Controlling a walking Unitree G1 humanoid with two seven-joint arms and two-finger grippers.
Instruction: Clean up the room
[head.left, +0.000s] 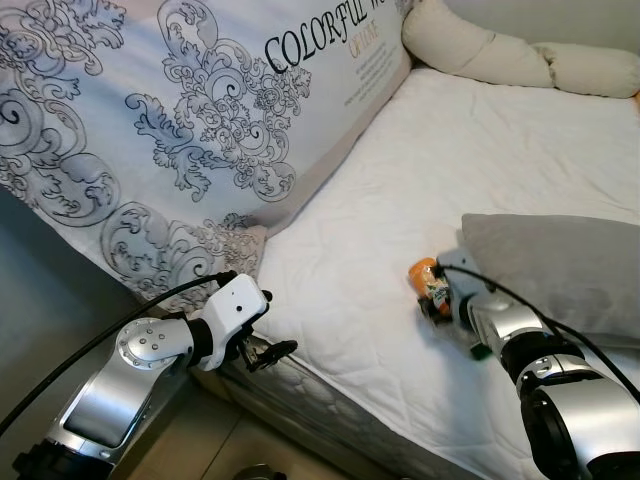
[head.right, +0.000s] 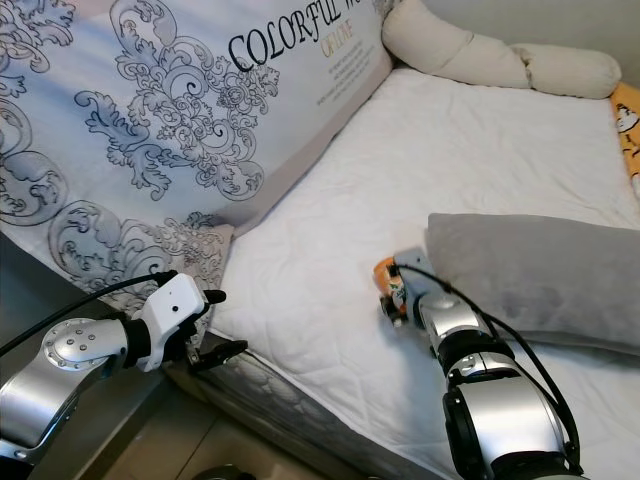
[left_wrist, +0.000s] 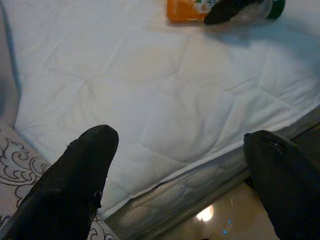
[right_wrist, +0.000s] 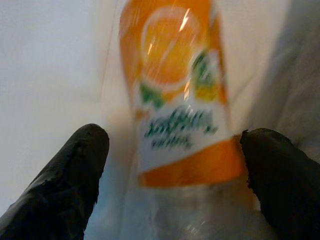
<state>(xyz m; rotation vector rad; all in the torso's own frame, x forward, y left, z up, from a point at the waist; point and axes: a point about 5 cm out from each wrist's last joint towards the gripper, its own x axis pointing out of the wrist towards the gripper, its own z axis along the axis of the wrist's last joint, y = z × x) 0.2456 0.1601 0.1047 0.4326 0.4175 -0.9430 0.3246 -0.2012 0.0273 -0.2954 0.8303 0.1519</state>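
Observation:
An orange juice bottle (head.left: 427, 279) with an orange label and a clear lower part lies on its side on the white mattress (head.left: 480, 150), just to the left of a grey pillow (head.left: 560, 270). My right gripper (head.left: 436, 302) is down at the bottle and open. In the right wrist view its fingertips (right_wrist: 85, 150) flank the bottle (right_wrist: 180, 100) without closing on it. My left gripper (head.left: 275, 322) hangs open at the bed's near edge, empty. In the left wrist view the bottle (left_wrist: 195, 9) lies far off across the sheet.
A big patterned quilt (head.left: 180, 130) printed "COLORFUL" leans along the bed's left side. Cream bolster pillows (head.left: 500, 50) lie at the far end. Something orange (head.right: 628, 130) lies at the right edge. Glossy tile floor (head.left: 230, 440) lies below the mattress edge.

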